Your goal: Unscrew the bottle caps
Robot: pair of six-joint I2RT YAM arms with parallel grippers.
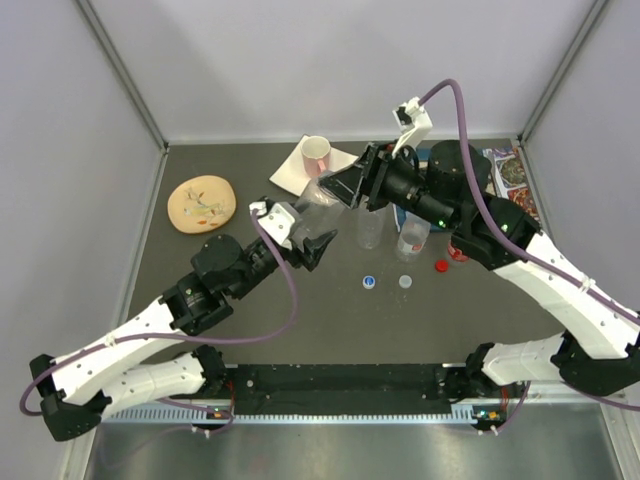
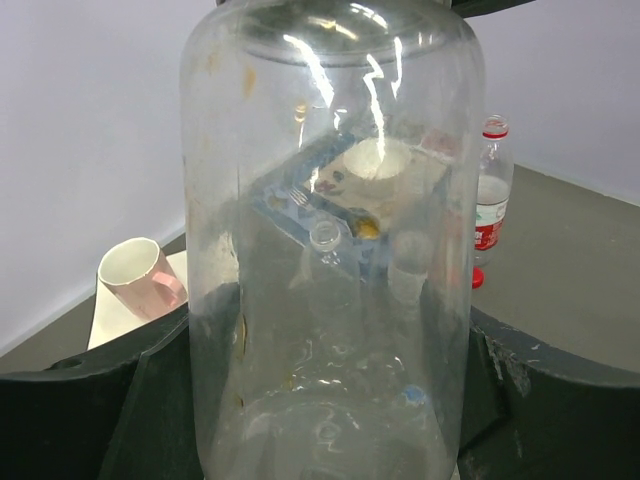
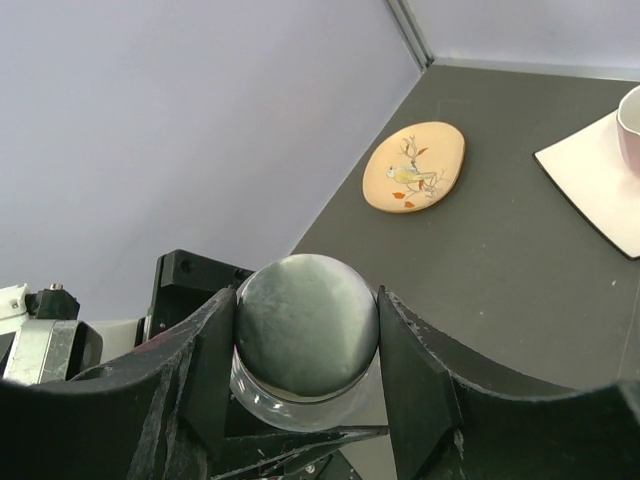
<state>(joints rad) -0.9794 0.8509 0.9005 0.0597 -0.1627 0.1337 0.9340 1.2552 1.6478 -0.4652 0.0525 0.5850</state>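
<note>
The short, squat clear bottle (image 2: 330, 250) fills the left wrist view, and my left gripper (image 2: 330, 420) is shut on its body, one black finger on each side. From above, this bottle (image 1: 318, 203) sits between both grippers. Its wide greyish cap (image 3: 306, 325) lies between the jaws of my right gripper (image 3: 306, 350), which press on both sides of it. Three slim bottles (image 1: 371, 228) (image 1: 412, 238) (image 1: 458, 248) stand uncapped to the right. A blue cap (image 1: 369, 282), a white cap (image 1: 405, 282) and a red cap (image 1: 441, 266) lie loose on the table.
A tan round dish with a bird (image 1: 202, 203) lies at the back left. A pink-lined mug (image 1: 316, 152) stands on a white mat (image 1: 290, 175) behind the bottle. A printed booklet (image 1: 512, 170) lies in the back right corner. Walls enclose the table.
</note>
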